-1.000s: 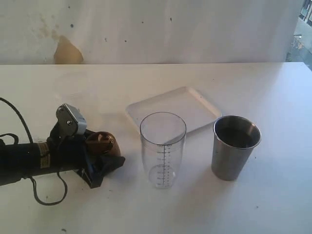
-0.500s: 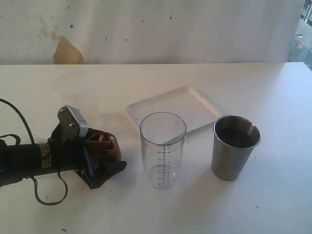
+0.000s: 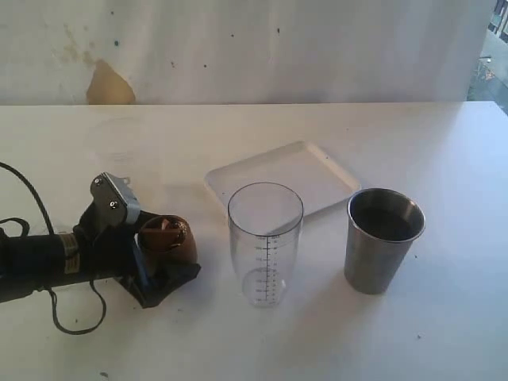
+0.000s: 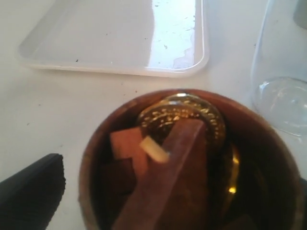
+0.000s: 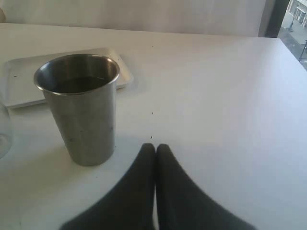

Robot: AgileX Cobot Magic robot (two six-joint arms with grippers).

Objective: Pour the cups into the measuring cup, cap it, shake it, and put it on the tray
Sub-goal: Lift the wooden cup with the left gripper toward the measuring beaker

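Left gripper (image 3: pixel 184 254) spread wide around wooden cup (image 3: pixel 168 236), not clamped, likely lined up for a grasp | right gripper (image 5: pixel 154 152) closed, empty, beside steel tumbler (image 3: pixel 383 240) | measuring cup (image 3: pixel 265 246) upright between both cups, before tray (image 3: pixel 313 168), handy for pouring.

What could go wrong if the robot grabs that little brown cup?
The open left gripper straddles the round-bellied wooden cup; a crooked squeeze could tip it. Its wooden blocks and gold disc might miss the measuring cup when poured. That tall measuring cup stands close, so the arm could knock it.
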